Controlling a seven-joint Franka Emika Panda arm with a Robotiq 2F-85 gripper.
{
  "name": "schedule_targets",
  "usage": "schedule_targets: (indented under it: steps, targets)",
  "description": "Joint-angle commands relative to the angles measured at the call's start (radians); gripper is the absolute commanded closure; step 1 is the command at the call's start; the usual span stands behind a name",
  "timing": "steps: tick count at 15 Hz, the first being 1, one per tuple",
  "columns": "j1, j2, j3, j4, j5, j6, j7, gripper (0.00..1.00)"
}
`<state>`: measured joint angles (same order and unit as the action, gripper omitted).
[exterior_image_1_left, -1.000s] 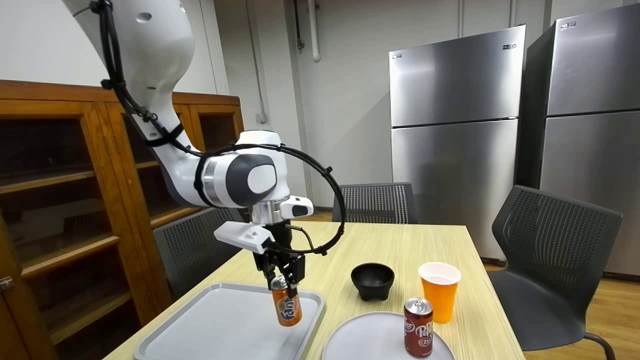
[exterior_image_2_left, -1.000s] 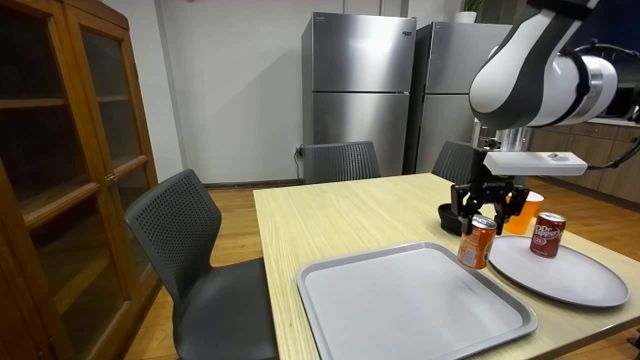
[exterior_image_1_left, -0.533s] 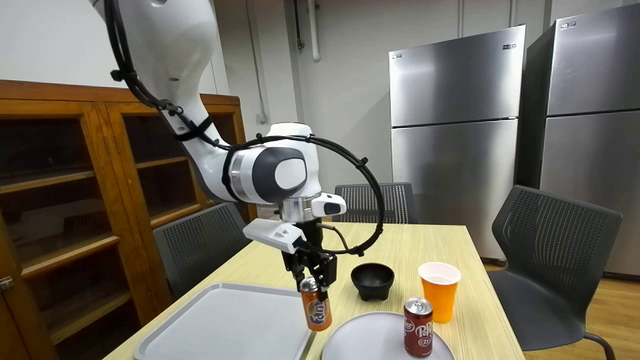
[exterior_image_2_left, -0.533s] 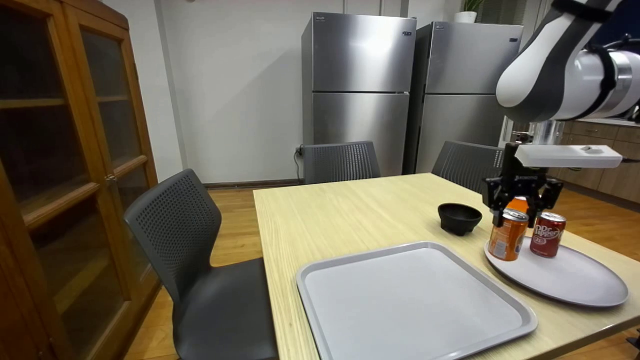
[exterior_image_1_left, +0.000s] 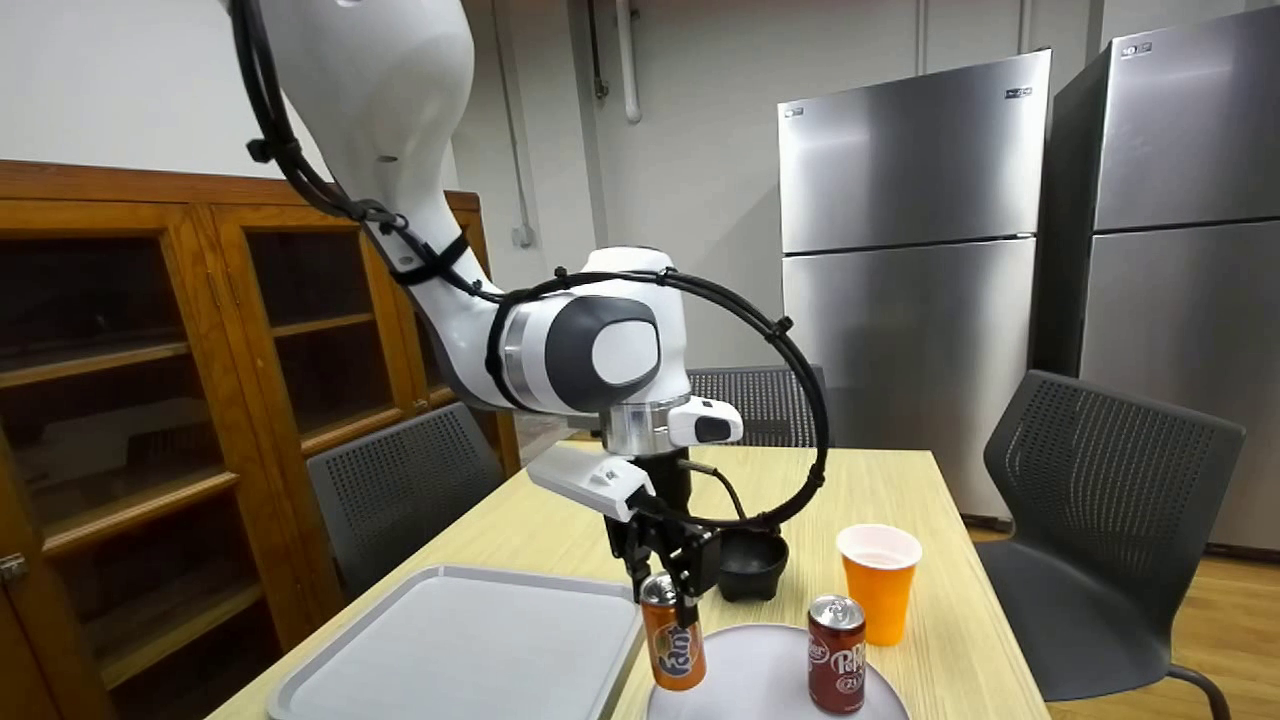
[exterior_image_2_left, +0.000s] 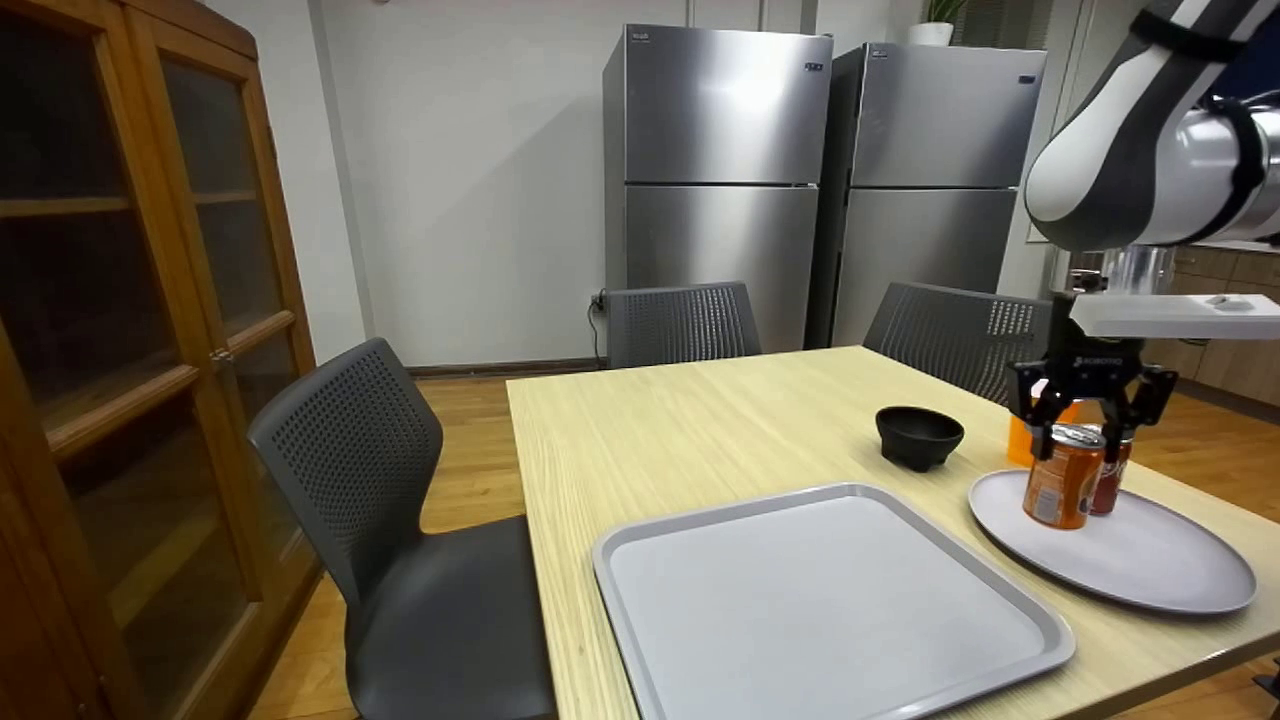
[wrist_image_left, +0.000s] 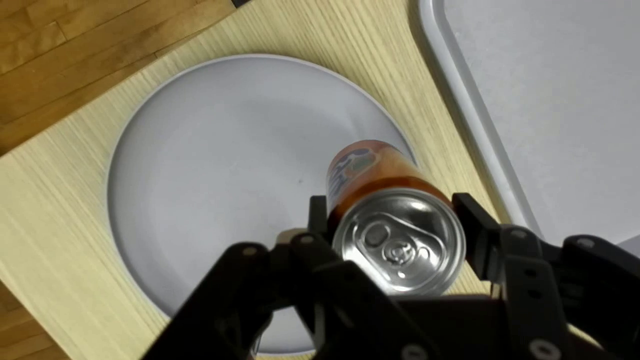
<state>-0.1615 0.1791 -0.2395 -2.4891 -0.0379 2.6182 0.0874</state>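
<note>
A: What is held by the end effector (exterior_image_2_left: 1078, 447)?

B: An orange Fanta can (exterior_image_1_left: 675, 650) is grasped by it near the top, with a finger set against each side. The silver lid is shown from above in the wrist view, and a slight tilt of the can is seen in an exterior view.

A: And where is that can to be found?

B: It is held over the round grey plate (wrist_image_left: 200, 165), close to the edge that is turned toward the grey tray (wrist_image_left: 550, 125). Whether the plate is touched by its base cannot be told.

A: What is carried by the plate?

B: A dark red Dr Pepper can (exterior_image_1_left: 837, 655) is stood upright on it.

A: And around it?

B: Just beside the plate, an orange cup (exterior_image_1_left: 880, 590) with a white inside is set on the table (exterior_image_2_left: 680, 430); a black bowl (exterior_image_2_left: 918, 437) is placed near both. Between tray and plate, a strip of pale wood is seen.

A: What is shown farther off?

B: Dark chairs (exterior_image_1_left: 1110, 540) are placed about the table, and two steel refrigerators (exterior_image_1_left: 905, 300) and a glass-doored wooden cabinet (exterior_image_1_left: 235, 400) are seen beyond.
</note>
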Motion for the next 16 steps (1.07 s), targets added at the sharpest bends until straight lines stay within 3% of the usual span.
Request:
schedule_targets:
  steps: [1,16]
  targets:
    - [-0.025,0.028,-0.008,0.048,-0.008,-0.044,-0.015,0.62]
    - [-0.046,0.196,-0.03,0.162,0.001,-0.048,-0.009,0.62]
